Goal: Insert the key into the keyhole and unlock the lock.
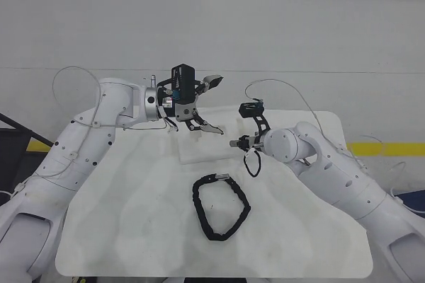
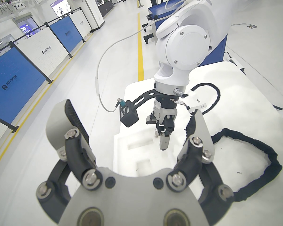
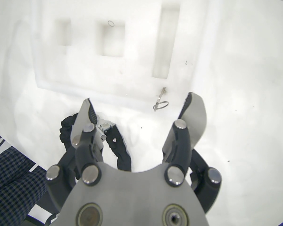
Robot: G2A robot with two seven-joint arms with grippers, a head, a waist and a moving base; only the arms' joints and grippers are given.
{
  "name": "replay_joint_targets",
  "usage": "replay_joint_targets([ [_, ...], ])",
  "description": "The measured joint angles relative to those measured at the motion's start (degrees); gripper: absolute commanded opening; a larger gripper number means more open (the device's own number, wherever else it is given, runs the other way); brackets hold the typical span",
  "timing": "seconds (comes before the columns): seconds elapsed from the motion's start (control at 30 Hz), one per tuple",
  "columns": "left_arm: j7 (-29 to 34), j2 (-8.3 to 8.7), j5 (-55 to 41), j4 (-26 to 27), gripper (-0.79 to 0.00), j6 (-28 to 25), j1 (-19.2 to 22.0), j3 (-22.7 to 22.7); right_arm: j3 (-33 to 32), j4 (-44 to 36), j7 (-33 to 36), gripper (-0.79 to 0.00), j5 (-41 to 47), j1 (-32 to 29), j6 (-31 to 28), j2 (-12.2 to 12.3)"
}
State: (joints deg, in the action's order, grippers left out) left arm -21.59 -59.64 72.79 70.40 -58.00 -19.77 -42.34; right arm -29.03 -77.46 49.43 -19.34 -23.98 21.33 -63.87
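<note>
Right end effector: fingers apart, nothing held, low over counter at edge of foam tray. Key with ring lies at that tray edge, just ahead of fingertips, nearer one finger. Chain lock lies mid-counter, its keyhole end just beside other finger. Left end effector: apart, empty, above tray's far edge.

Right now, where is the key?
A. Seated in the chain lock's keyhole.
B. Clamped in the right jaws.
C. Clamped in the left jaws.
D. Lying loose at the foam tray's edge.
D: the key lies loose against the foam tray edge, ahead of the right gripper, whose jaws stand open; the chain lock keyhole is bare.
</note>
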Motion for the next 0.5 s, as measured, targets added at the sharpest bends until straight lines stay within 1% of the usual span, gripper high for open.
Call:
replay_joint_targets([
  [0.1,0.00,0.00,0.00,0.00,0.000,0.00,0.00,0.00,0.36,0.50,0.66,-0.505,-1.39,0.25,-0.41,-0.53],
  [0.2,0.00,0.00,0.00,0.00,0.000,0.00,0.00,0.00,0.50,1.13,1.74,-0.493,-2.40,0.37,0.36,-1.00],
  [0.37,0.00,0.00,0.00,0.00,0.000,0.00,0.00,0.00,0.38,1.56,3.52,-0.523,-4.12,0.28,2.16,-1.55],
  [0.5,0.00,0.00,0.00,0.00,0.000,0.00,0.00,0.00,0.09,1.50,3.95,-0.533,-5.44,-0.42,2.90,-1.77],
])
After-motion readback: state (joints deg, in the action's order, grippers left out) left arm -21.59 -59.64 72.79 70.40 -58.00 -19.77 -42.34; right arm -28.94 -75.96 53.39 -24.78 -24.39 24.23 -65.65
